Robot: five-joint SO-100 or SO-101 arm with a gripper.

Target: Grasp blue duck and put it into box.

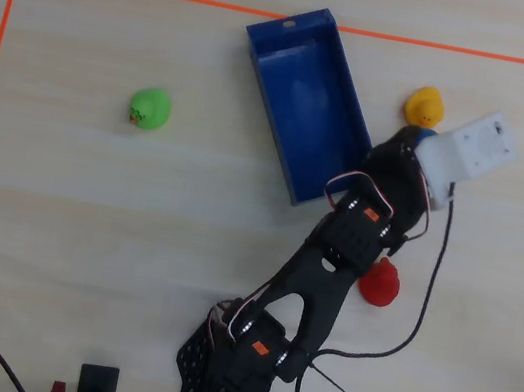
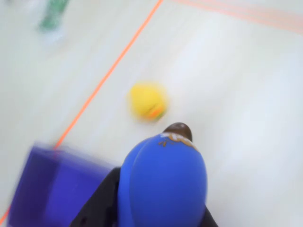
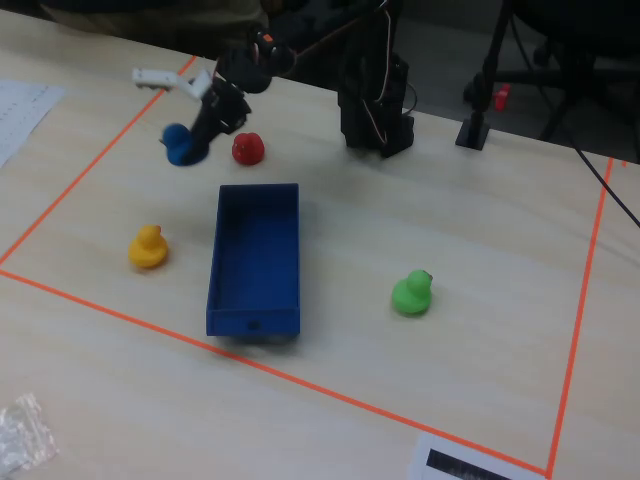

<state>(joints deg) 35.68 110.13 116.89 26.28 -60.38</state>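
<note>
The hand (image 2: pixel 163 215) is clamped on the blue duck (image 2: pixel 163 189): in the wrist view the duck fills the lower middle of the picture, head tipped away from the camera, with dark fingers (image 2: pixel 94 205) showing on either side of its body. In the fixed view the blue duck (image 3: pixel 181 143) hangs clear of the desk (image 3: pixel 480 240), lifted so it can pass over a wall instead of being pushed along. In the overhead view only a sliver of the blue duck (image 1: pixel 417 134) shows past the white wrist housing.

Just beyond it lies the yellow duck (image 1: pixel 424 106), near but apart from the held toy; the wrist view shows the yellow duck (image 2: pixel 147 101) resting on the desk ahead. The red duck (image 1: pixel 381 281) sits beside the arm's middle links, partly under them in the overhead view.

The box (image 1: pixel 304 102), a dark blue open tray, lies to the left of the hand in the overhead view, empty, its long wall facing the duck. The carry probably needs only a short sideways swing over that wall. The green duck (image 1: pixel 150 108) is well apart, on the far side of the box.
</note>
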